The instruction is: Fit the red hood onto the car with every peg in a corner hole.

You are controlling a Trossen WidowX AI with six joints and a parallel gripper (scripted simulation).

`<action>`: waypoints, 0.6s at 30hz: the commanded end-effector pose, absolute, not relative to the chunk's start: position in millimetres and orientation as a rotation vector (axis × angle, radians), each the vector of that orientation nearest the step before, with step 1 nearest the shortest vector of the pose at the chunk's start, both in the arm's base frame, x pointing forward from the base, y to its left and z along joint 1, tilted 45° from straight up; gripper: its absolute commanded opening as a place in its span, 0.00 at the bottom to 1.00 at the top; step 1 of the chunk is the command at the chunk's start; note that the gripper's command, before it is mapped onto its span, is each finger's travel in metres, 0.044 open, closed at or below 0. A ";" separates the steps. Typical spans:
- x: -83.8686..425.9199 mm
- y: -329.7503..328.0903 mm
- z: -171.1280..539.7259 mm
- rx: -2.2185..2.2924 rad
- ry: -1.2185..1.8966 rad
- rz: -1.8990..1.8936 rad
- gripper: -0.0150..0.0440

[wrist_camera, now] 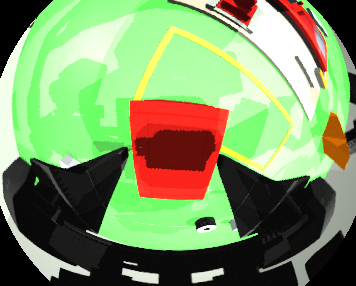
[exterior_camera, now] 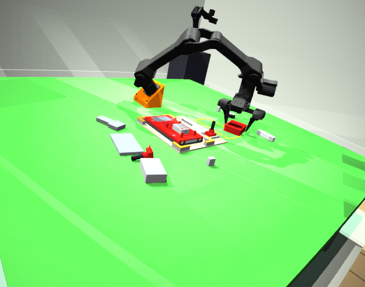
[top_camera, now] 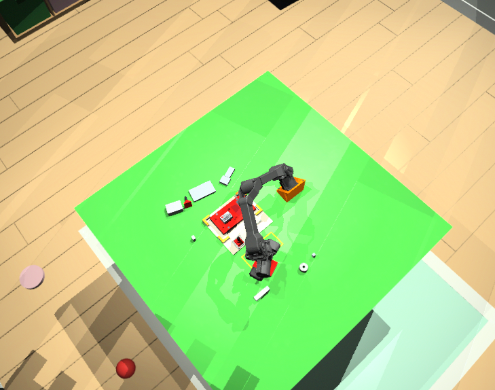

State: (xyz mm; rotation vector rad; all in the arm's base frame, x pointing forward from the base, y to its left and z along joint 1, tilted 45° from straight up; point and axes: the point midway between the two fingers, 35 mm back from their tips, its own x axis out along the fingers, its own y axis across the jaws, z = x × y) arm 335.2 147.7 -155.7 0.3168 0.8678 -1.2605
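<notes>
The red hood (top_camera: 272, 268) (exterior_camera: 233, 131) (wrist_camera: 178, 150) lies on the green table, overlapping a corner of a yellow outline (exterior_camera: 233, 137) (wrist_camera: 278, 146). A dark patch shows on its top. My gripper (exterior_camera: 237, 126) (wrist_camera: 173, 155) points down and is open, one finger on each side of the hood; I cannot tell whether either finger touches it. The red chassis (top_camera: 220, 224) (exterior_camera: 160, 127) sits in the jig (top_camera: 223, 239) (exterior_camera: 180, 146) with the grey engine block (top_camera: 226, 217) (exterior_camera: 180, 128) on its deck. Short red pegs stick up around the engine. My arm hides part of the chassis in the top view.
A black lever on a red base (top_camera: 238, 240) (exterior_camera: 211, 132) stands upright on the jig board. A white bar (top_camera: 261, 293) (exterior_camera: 266, 135) and a wheel (top_camera: 303, 266) (wrist_camera: 205, 225) lie near the hood. A pale slab (top_camera: 202, 191) (exterior_camera: 126, 143) and white block (top_camera: 174, 207) (exterior_camera: 153, 169) lie beyond the chassis.
</notes>
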 end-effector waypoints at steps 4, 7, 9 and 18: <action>335.3 147.9 -155.5 0.317 0.868 -1.260 0.83; 335.3 147.9 -155.5 0.317 0.868 -1.260 0.80; 335.3 147.9 -155.5 0.317 0.868 -1.260 0.78; 335.0 151.0 -152.5 0.317 0.868 -1.260 0.44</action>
